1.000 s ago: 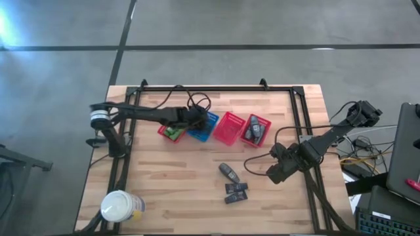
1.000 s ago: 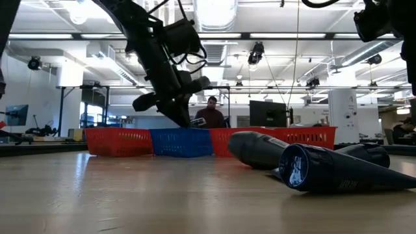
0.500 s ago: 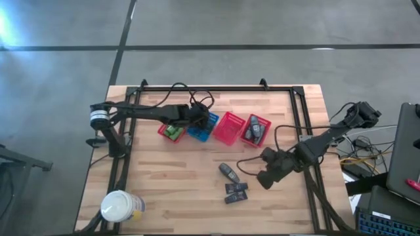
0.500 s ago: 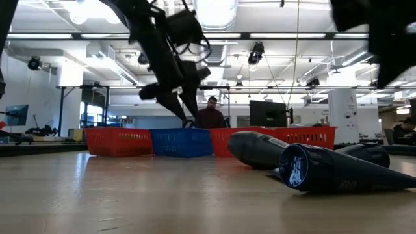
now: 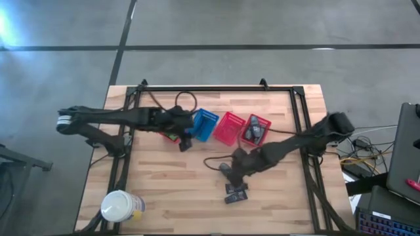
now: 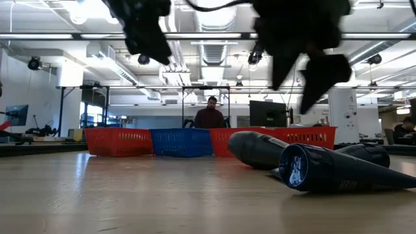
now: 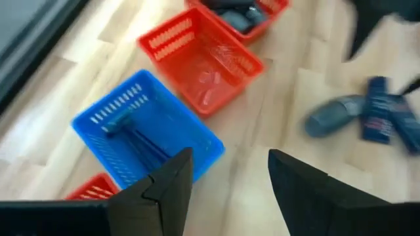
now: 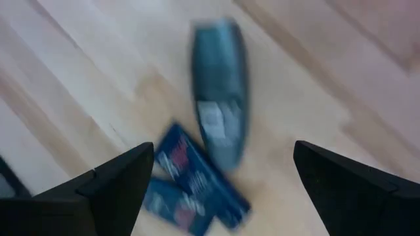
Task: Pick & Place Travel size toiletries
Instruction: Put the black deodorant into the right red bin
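Right wrist view showed my right gripper, fingers wide apart, above the dark grey oblong plastic container with black flat packets at its 7 o'clock. It looked light, stiff and slippery to me, best pinched across its narrow middle. My left gripper hung parted, empty, beside the blue mesh basket.

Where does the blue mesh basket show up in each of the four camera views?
High view: the blue mesh basket sits mid-table, second in the basket row, beside the left gripper.
Low view: second from the picture's left in the far row.
Left wrist view: just beyond the open fingers, holding a thin dark stick.
Right wrist view: not in it.
Shared landmark: the red basket next to it, also seen in the low view and the left wrist view.
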